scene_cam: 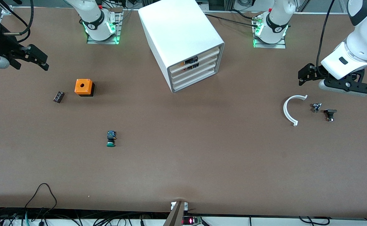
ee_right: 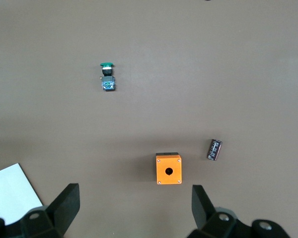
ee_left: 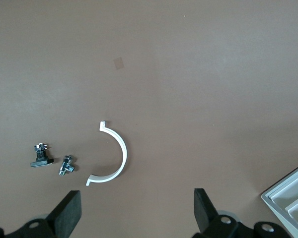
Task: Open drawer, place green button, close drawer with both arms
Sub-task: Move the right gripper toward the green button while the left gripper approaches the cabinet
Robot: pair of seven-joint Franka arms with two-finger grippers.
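Note:
The white cabinet (scene_cam: 180, 34) stands at the table's middle, near the arms' bases. All its tray drawers look shut, including the third drawer (scene_cam: 194, 75) counting downward. The green-capped button (scene_cam: 111, 139) lies on its side on the table, nearer to the front camera than the orange box. It also shows in the right wrist view (ee_right: 107, 77). My right gripper (scene_cam: 29, 59) (ee_right: 134, 201) is open and empty, up over the right arm's end of the table. My left gripper (scene_cam: 307, 75) (ee_left: 137, 206) is open and empty, up over the left arm's end.
An orange box with a hole (scene_cam: 84, 86) (ee_right: 169, 168) and a small dark part (scene_cam: 58, 96) lie toward the right arm's end. A white curved strip (scene_cam: 292, 110) (ee_left: 111, 153), a small metal part (scene_cam: 316, 107) and an all-black button (scene_cam: 330, 114) lie toward the left arm's end.

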